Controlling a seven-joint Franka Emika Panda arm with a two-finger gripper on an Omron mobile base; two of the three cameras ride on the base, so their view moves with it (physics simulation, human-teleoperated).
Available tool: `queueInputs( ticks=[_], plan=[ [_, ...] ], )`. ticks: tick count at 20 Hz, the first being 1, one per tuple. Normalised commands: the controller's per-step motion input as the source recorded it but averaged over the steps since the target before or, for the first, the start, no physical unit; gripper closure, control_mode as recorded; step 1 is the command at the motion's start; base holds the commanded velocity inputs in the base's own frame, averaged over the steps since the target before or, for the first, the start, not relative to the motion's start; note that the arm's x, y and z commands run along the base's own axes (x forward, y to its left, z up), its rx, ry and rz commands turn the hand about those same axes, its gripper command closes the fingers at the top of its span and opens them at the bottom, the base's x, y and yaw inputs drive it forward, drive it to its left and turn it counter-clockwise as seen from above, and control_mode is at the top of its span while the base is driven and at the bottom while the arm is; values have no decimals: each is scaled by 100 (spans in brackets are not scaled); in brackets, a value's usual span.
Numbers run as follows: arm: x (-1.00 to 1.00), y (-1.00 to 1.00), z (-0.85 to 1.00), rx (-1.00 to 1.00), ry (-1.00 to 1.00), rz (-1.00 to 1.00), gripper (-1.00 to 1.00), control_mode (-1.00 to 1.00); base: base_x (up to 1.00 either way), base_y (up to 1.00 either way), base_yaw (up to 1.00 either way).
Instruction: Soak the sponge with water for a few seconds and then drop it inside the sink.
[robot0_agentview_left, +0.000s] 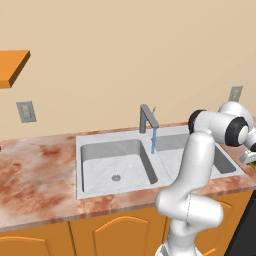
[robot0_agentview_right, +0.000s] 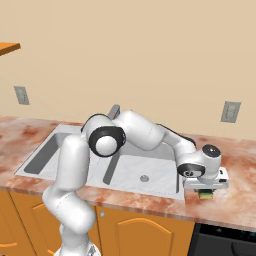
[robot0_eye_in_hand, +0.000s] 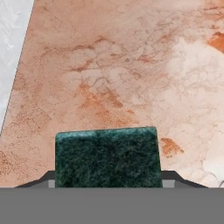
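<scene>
- Sponge (robot0_eye_in_hand: 106, 156), a small rectangular block with a yellow body and a dark green scouring top, is seen lying on the marbled reddish-brown stone counter (robot0_agentview_right: 235, 195), to the right of the sink and near the counter's front edge.
- In the hand view the green top is framed on both sides by the dark fingertips, which stand right against its short edges.
- The two-finger gripper (robot0_agentview_right: 205, 189) is lowered directly over the sponge, and its jaws appear drawn in around the block; whether a firm grip is made cannot be told from these pictures.
- The step in hand is judged to be the pick-up of the sponge, so the task is at an early stage: nothing is soaked yet.
- A thin light-blue stream of water (robot0_agentview_left: 154, 140) is seen running from the grey angular faucet (robot0_agentview_left: 147, 119) into the wide light grey metal double-basin sink (robot0_agentview_left: 80, 165), near the divider between the two bowls.
- The next move is judged to call for a secure squeeze, a lift clear of the counter, and a carry leftwards over the sink rim until the sponge is under the stream.
- The white arm is stretched low and far to its right, with the elbow raised over the right-hand bowl and the wrist bent so that the hand points straight down at the counter.
</scene>
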Motion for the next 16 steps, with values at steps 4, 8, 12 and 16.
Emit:
queueInputs(
  ticks=[4, 8, 12, 16],
  plan=[
    [0, 0, 0, 0, 0, 0, 100, -100, 0, 0, 0],
    [0, 0, 0, 0, 0, 0, 100, -100, 0, 0, 0],
    [0, 3, 19, 0, 0, 0, 100, -100, 0, 0, 0],
    [0, 21, 69, -4, 6, 0, 100, -100, 0, 0, 0]
  ],
)
